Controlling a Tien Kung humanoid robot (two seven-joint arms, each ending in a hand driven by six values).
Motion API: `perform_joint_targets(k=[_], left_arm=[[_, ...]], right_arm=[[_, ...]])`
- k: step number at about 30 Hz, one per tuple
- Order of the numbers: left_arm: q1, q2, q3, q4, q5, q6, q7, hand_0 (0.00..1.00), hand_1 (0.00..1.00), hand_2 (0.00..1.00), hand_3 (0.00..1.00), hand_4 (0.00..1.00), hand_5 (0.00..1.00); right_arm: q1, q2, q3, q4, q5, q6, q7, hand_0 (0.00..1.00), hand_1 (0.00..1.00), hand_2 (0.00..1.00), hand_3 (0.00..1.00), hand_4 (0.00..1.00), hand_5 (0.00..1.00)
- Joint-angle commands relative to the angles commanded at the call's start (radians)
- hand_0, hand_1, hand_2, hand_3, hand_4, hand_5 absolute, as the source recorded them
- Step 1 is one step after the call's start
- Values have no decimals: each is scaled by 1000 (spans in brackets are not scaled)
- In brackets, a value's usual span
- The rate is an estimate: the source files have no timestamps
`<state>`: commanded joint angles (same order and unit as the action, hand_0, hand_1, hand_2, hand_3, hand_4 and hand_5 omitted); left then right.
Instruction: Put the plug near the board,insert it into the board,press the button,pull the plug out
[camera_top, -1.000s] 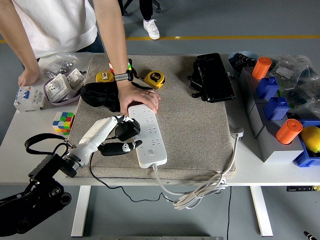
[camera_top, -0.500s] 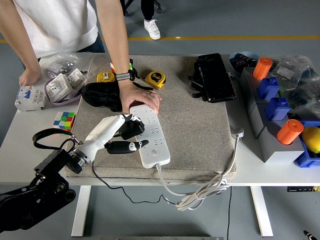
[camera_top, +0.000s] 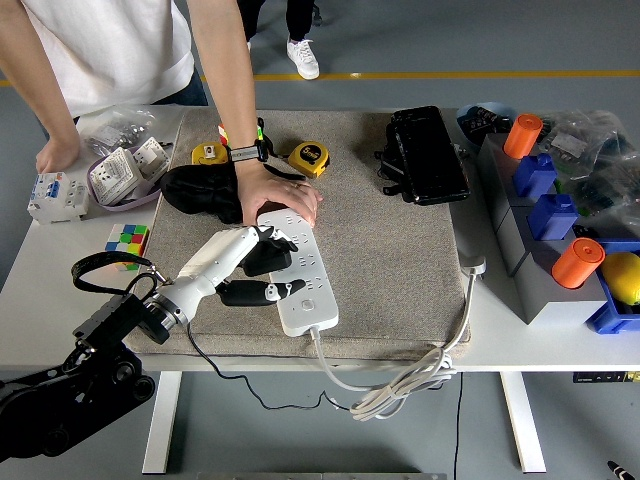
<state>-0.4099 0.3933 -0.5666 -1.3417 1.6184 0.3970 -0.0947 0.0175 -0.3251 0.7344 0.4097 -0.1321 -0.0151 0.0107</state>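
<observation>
A white surface (camera_top: 60, 262) carries a grey mat (camera_top: 380, 250), and on that mat lies the white power board (camera_top: 298, 270), running from the person's hand down toward the near edge. I use the board as my landmark. My left hand (camera_top: 252, 268) reaches in from the lower left and sits against the board's left edge, fingers curled around the black plug (camera_top: 264, 256), which lies over the board's left side about midway along its length. Whether its pins sit in a socket I cannot tell. My thumb (camera_top: 262, 293) stretches toward the board's near end, just on the far side of its round button (camera_top: 307, 304). At the board's far end, a person's hand (camera_top: 283, 201) presses flat on it. Two yellow tape measures (camera_top: 309, 157) lie beyond the board, and a colour cube (camera_top: 127, 243) sits well to its left.
</observation>
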Motion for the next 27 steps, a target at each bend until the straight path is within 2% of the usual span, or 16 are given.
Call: perform_joint_targets(k=[13, 14, 27], left_arm=[[-1, 2, 3, -15, 11, 5, 15, 497, 620, 664, 597, 862, 495], [-1, 2, 2, -17, 13, 7, 16, 413, 569, 644, 586, 864, 493], [-6, 2, 7, -18, 13, 18, 26, 384, 544, 631, 573, 869, 491]], right_arm=[[-1, -1, -2, 0, 2, 0, 2, 626, 679, 689, 580, 858, 499], [-1, -1, -2, 0, 2, 0, 3, 625, 681, 689, 580, 857, 498], [1, 0, -2, 0, 5, -1, 7, 623, 679, 689, 580, 857, 497]])
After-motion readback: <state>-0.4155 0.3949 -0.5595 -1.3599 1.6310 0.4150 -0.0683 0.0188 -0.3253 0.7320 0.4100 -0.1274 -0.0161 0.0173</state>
